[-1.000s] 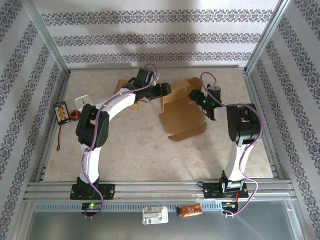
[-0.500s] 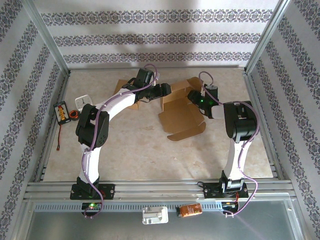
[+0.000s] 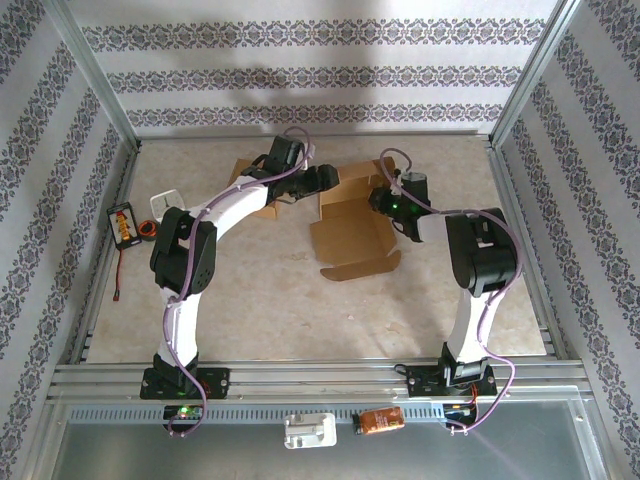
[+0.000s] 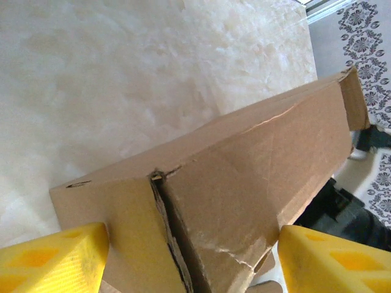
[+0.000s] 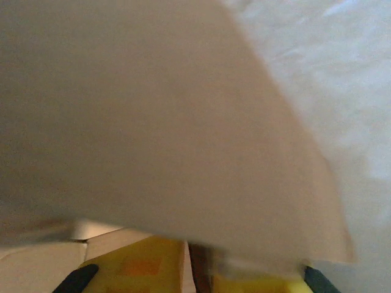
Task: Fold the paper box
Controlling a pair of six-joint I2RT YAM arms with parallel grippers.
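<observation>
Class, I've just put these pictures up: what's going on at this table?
A brown cardboard box lies open on the table, not yet folded shut. The left end effector straddles a raised side wall of it, fingers wide apart. The right end effector has a flap between its fingers, but blur hides whether it grips.

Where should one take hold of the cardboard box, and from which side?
Probably its rear-left wall, from the left: it stands up off the table, and the left pincer is open with one finger on each side.
</observation>
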